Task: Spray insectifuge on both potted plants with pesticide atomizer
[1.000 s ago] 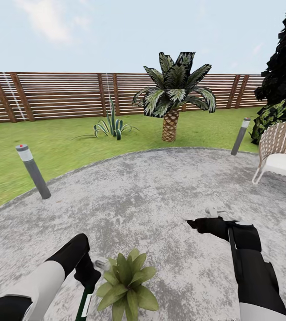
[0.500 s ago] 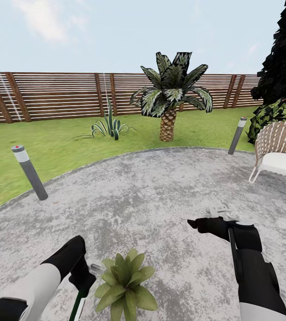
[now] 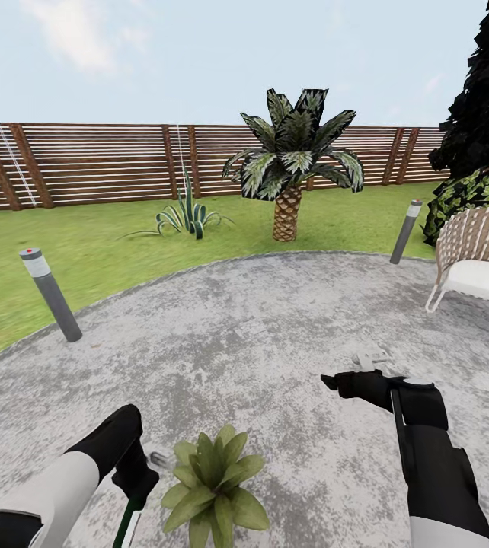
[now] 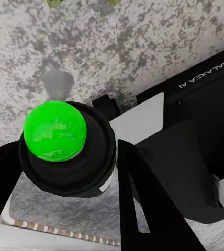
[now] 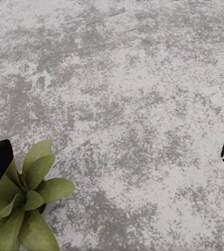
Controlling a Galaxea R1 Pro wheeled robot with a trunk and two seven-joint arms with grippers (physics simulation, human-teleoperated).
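The left gripper [image 4: 99,172] was clamped on the pesticide atomizer [image 4: 65,149], its button top green, beside a potted plant [image 3: 212,487] on the paving [image 3: 275,327]. The right gripper [image 5: 112,159] hung with its jaws apart.

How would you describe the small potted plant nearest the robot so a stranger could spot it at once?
Start from the grey paved circle ringed by lawn. At its near edge, close beside the left claw, sits the potted plant. It is a low rosette of broad, plain green leaves, unlike the trunked palm or the spiky striped agave on the grass.
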